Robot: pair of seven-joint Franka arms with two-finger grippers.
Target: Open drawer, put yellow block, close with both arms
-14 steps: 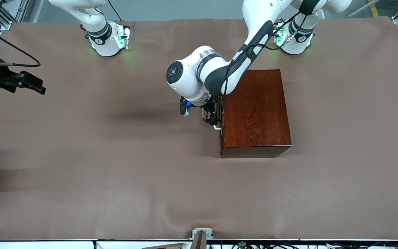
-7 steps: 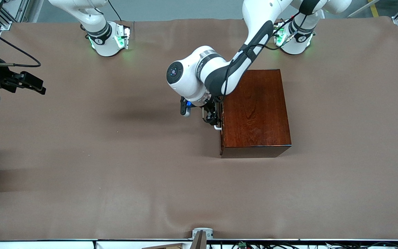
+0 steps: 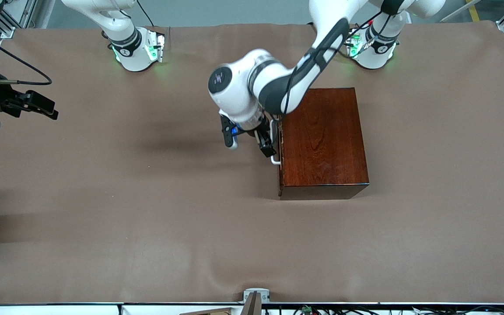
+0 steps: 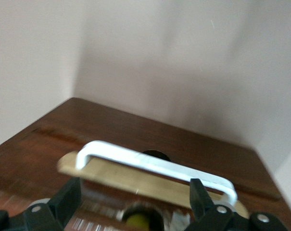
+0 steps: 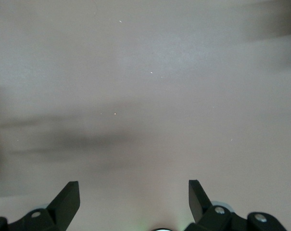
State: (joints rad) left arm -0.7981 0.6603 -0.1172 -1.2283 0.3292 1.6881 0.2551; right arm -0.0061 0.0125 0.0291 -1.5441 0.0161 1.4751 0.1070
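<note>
near the middle of the front view sits the brown box (image 3: 324, 140), its drawer pushed all the way in. the left gripper (image 3: 266, 144) is right at the white handle (image 4: 155, 163), fingers spread wide, one past each end of the bar, pinching nothing. the yellow block is nowhere to be seen. so this fits two times: reaching to pull the drawer, or letting go with the block shut inside. i cannot tell which. the right gripper (image 3: 53, 113) waits at the frame's edge, spread too.
</note>
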